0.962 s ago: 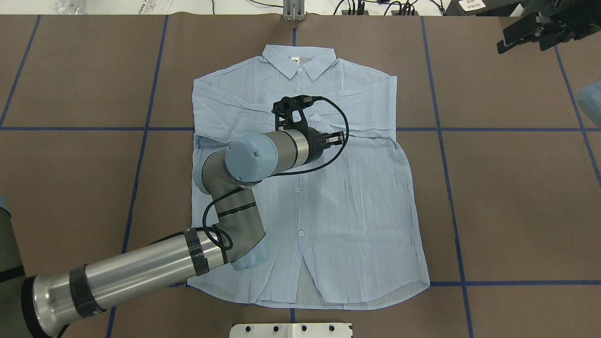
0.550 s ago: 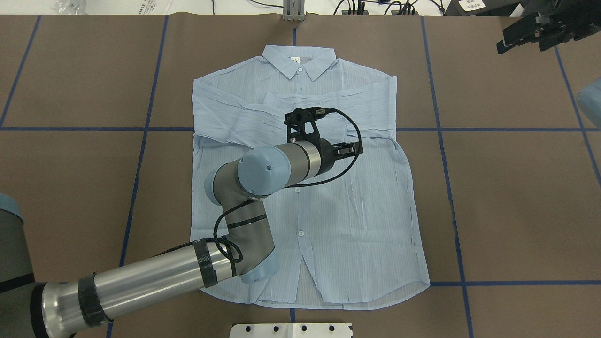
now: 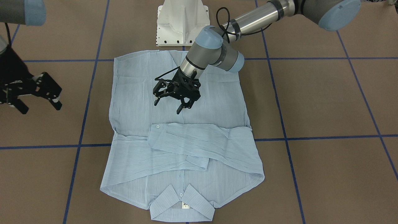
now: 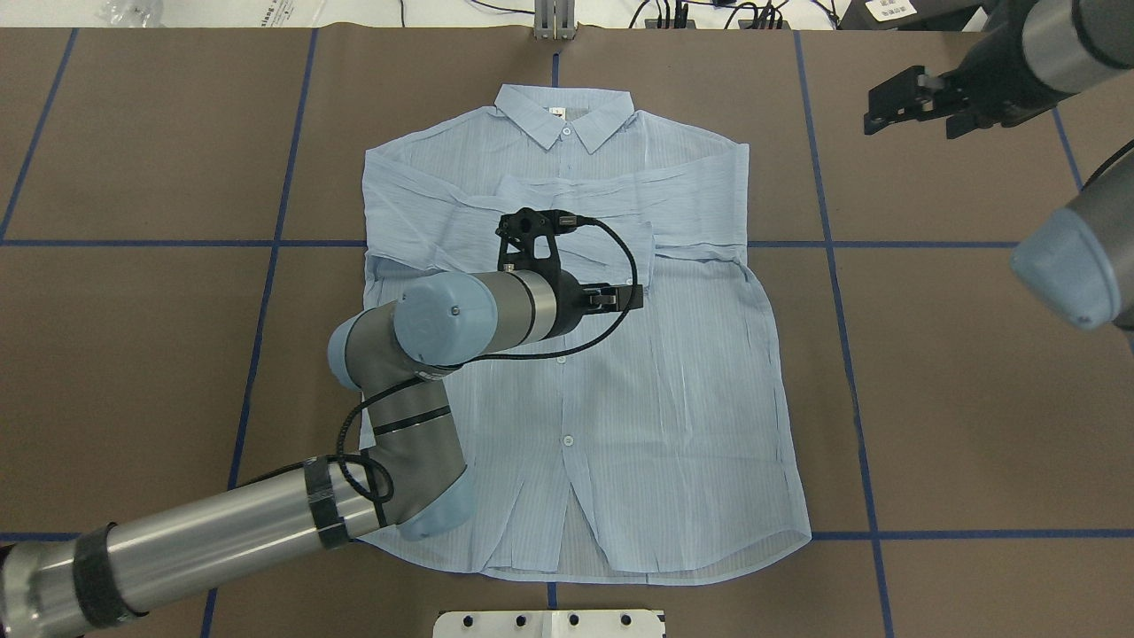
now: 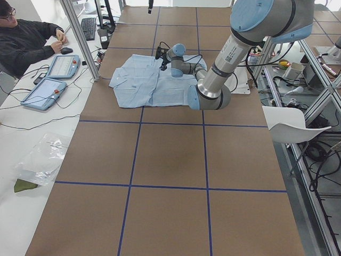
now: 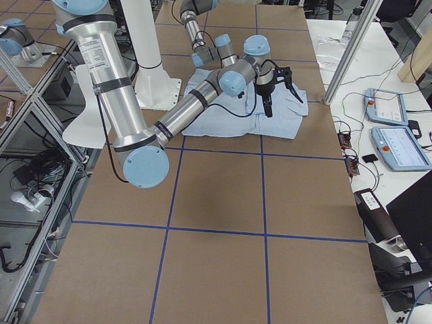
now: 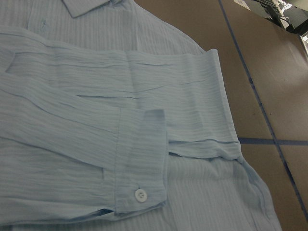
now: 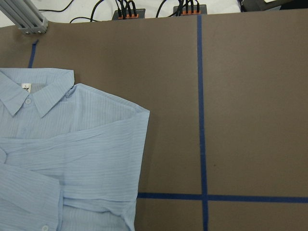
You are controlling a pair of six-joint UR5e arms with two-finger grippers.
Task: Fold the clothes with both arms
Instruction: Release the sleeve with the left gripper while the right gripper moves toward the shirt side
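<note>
The light-blue striped shirt (image 4: 673, 399) lies flat on the brown table, front up, collar (image 4: 567, 111) at the far side. Both sleeves are folded across the chest, one cuff (image 3: 157, 132) on top. My left gripper (image 3: 168, 106) hangs open and empty above the shirt's middle, just short of the folded sleeves. The left wrist view looks down on the buttoned cuff (image 7: 139, 168). My right gripper (image 3: 40, 107) is open and empty, above bare table well off the shirt's right side. Its wrist view shows the collar and shoulder (image 8: 96, 130).
The white pedestal base (image 3: 182, 25) stands at the robot's edge of the table. Blue tape lines (image 4: 833, 248) grid the brown surface. Cables and plugs (image 4: 673, 16) line the far edge. A person (image 5: 26, 37) sits at a side desk with tablets (image 5: 61, 66).
My left gripper swung right over the shirt, then came back left and slightly toward the robot, and opened. The right arm moved inward from the far right corner.
</note>
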